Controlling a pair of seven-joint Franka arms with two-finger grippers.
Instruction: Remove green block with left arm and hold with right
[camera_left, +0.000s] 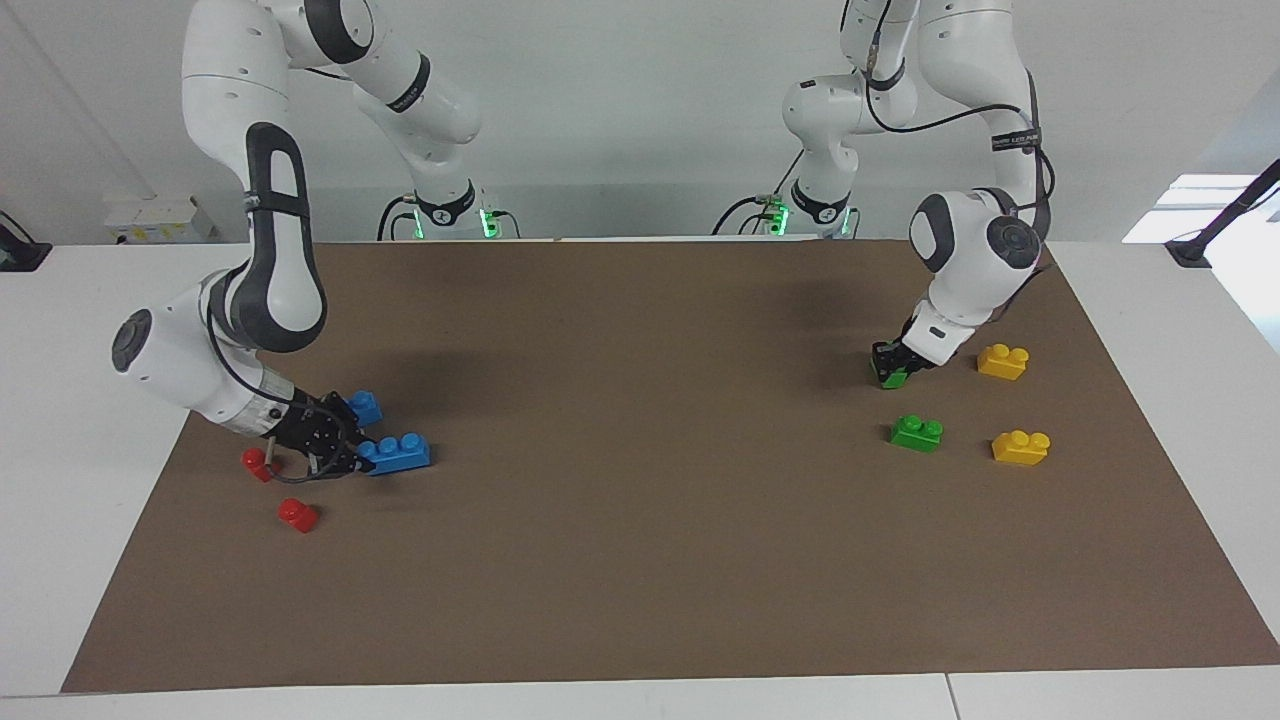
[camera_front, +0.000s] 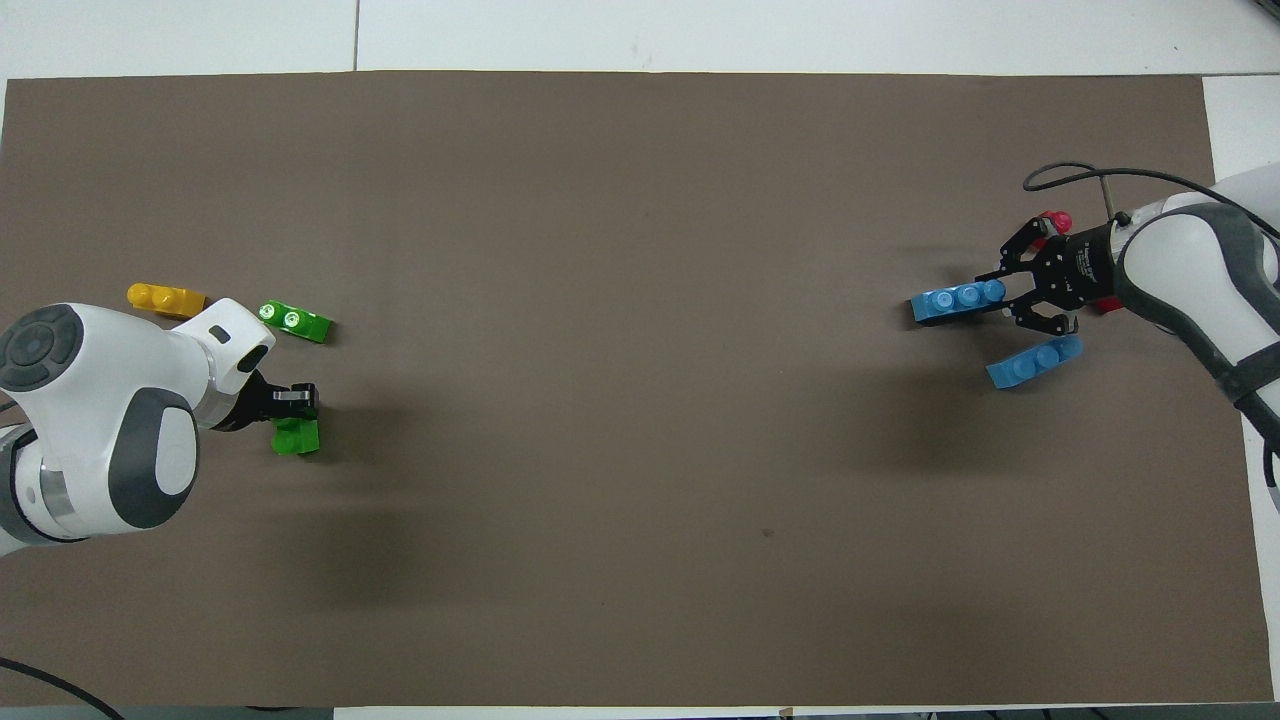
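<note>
While my left end effector (camera_left: 893, 368) pinches the light, rigid green block (camera_left: 897, 374) by its smooth sides, slippage seems possible.

A white table (camera_left: 90, 330) carries a large brown mat (camera_left: 640, 560) that covers most of its top; seams between the white panels show at the edge farthest from the robots. A plain pale wall (camera_left: 620, 120) rises at the robots' end. Against it, toward the right arm's end, sits a small white box (camera_left: 160, 218). Bright light — a window or lit panel (camera_left: 1185, 210) — falls at the left arm's end. Soft shadows lie on the mat.
</note>
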